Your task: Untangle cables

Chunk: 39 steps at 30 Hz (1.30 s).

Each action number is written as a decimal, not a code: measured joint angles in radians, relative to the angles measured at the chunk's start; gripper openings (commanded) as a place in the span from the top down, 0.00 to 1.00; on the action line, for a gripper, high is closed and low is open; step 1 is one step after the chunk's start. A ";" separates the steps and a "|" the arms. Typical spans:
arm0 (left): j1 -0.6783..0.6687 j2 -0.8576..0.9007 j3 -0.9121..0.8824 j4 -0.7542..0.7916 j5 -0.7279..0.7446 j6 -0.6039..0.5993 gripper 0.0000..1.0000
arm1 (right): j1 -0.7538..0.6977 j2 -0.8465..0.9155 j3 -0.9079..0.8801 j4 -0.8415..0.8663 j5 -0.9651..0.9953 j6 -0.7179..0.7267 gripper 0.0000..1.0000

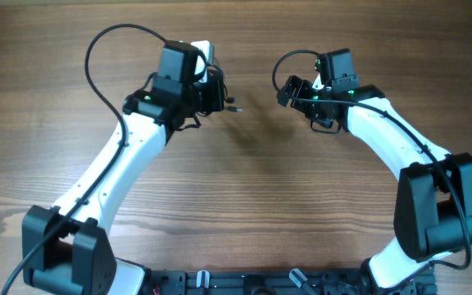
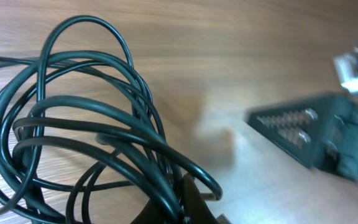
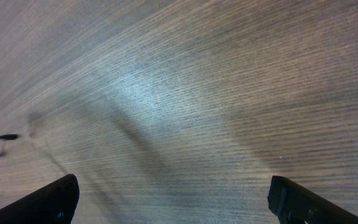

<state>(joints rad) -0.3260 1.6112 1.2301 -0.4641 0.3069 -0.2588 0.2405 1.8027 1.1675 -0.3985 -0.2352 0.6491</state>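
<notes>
While my left hand (image 1: 220, 90) pinches the looped cables (image 2: 86, 124), my right hand (image 3: 173, 190) gapes wide over the wooden tabletop (image 1: 252, 180).

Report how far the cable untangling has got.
Done: the left end effector is shut on the cables. In hand: that grip only; the wires are one looped bunch. Left: all the separating; the right end effector is open, holding nothing.

A: Is light coming from overhead?
B: Yes, evenly; the table (image 1: 244, 205) is catching soft shadows and a pale glare.
A: Focus?
B: The cables (image 2: 165, 182) are looking sharp; everything behind them is blurring.
</notes>
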 measured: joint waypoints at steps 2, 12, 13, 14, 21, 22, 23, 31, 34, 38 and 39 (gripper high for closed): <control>0.062 0.017 0.000 -0.011 0.172 0.071 0.96 | 0.000 0.000 0.000 0.043 0.000 0.019 0.00; 0.461 0.152 -0.057 -0.159 0.882 0.585 0.96 | 0.018 0.000 0.000 0.166 -0.477 -0.010 0.53; 0.482 0.177 -0.072 -0.162 0.936 0.630 0.96 | 0.027 0.000 0.000 0.172 -0.533 -0.018 0.57; 0.495 0.198 -0.081 -0.162 0.972 0.661 0.96 | 0.037 0.000 0.000 0.175 -0.575 -0.015 0.59; 0.488 0.290 -0.100 -0.115 1.179 0.786 0.96 | 0.135 0.000 -0.001 0.304 -0.681 0.113 0.60; 0.479 0.290 -0.100 -0.113 1.188 0.789 0.96 | 0.156 0.000 -0.001 0.307 -0.665 0.144 0.60; 0.464 0.290 -0.100 -0.108 1.201 0.795 0.96 | 0.185 0.000 -0.001 0.307 -0.634 0.191 0.60; 0.412 0.290 -0.100 -0.104 1.229 0.801 0.94 | 0.266 0.000 -0.001 0.386 -0.433 0.463 0.62; 0.401 0.290 -0.100 -0.102 1.233 0.801 0.93 | 0.266 0.000 -0.001 0.394 -0.411 0.530 0.65; 0.380 0.290 -0.100 -0.095 1.236 0.801 0.93 | 0.266 0.000 -0.001 0.395 -0.391 0.585 0.71; 0.372 0.290 -0.100 -0.092 1.236 0.801 0.92 | 0.266 0.000 -0.001 0.395 -0.388 0.592 0.72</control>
<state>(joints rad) 0.0463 1.9007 1.1301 -0.5564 1.5433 0.5419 0.5060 1.8030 1.1667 -0.0032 -0.6231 1.2415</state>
